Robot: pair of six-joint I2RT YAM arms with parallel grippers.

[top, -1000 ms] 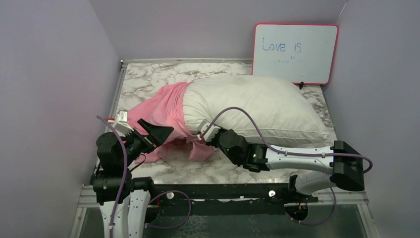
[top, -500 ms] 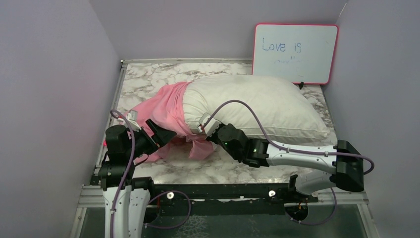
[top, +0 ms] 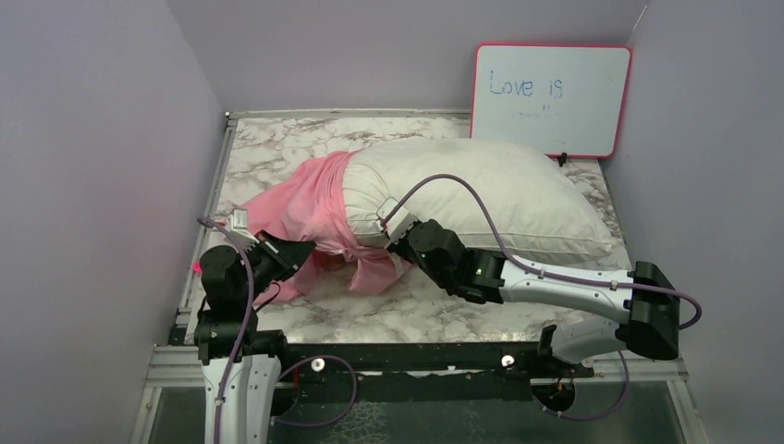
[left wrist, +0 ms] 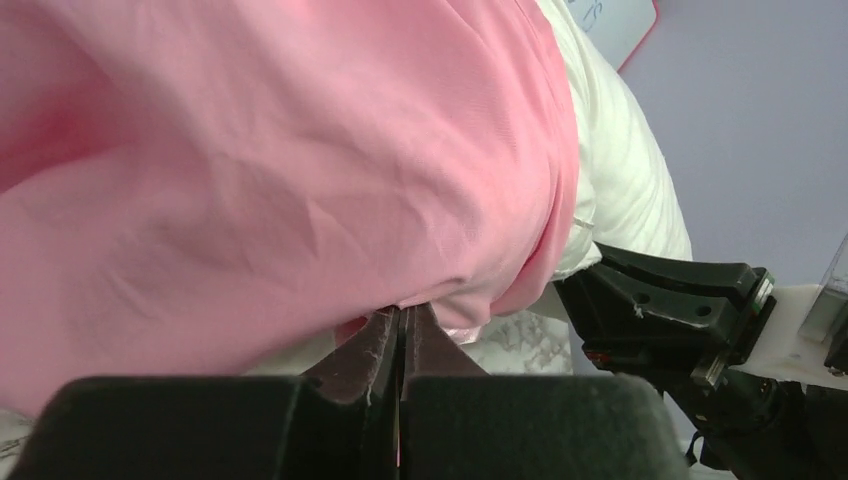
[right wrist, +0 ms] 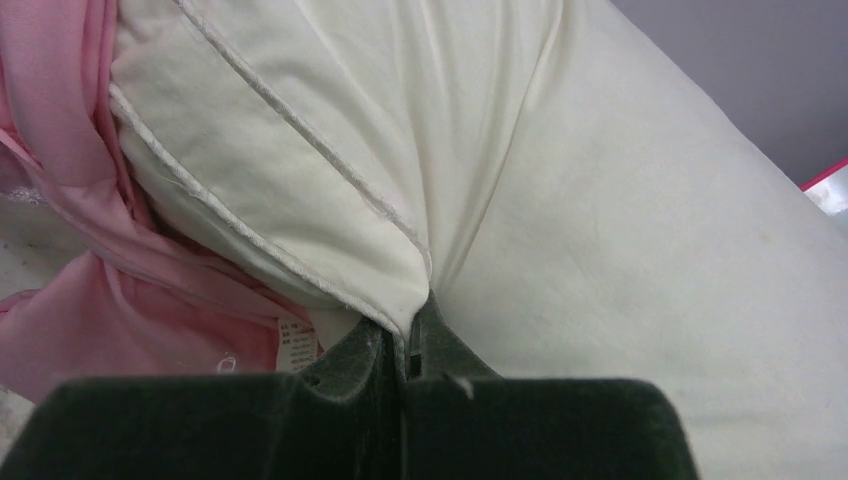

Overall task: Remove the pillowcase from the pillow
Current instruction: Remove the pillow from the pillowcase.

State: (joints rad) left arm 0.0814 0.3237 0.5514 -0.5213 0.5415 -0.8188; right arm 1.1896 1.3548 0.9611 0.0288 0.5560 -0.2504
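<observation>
Nearest the bases, at about 8 o'clock on the table, the left gripper has just changed. A second ago its jaws stood wide open, short of the cloth. Now it has pushed in and clamped shut. In the left wrist view the left gripper's closed tips meet right at the lower fold of the pillowcase, and a sliver of pink seems pinched between them. That likely gives the task its second hold, with one arm on the cover and one on the filling, so a pull toward 9 o'clock could start the slide.

Further in, near the centre, the right gripper remains clenched. Its wrist view shows the tips gripping the piped seam at the corner of the pillow.

The pillowcase is bunched over the pillow's 9 o'clock end only. The rest of the pillow lies bare, stretching toward 3 o'clock. A whiteboard leans at 1 o'clock.
</observation>
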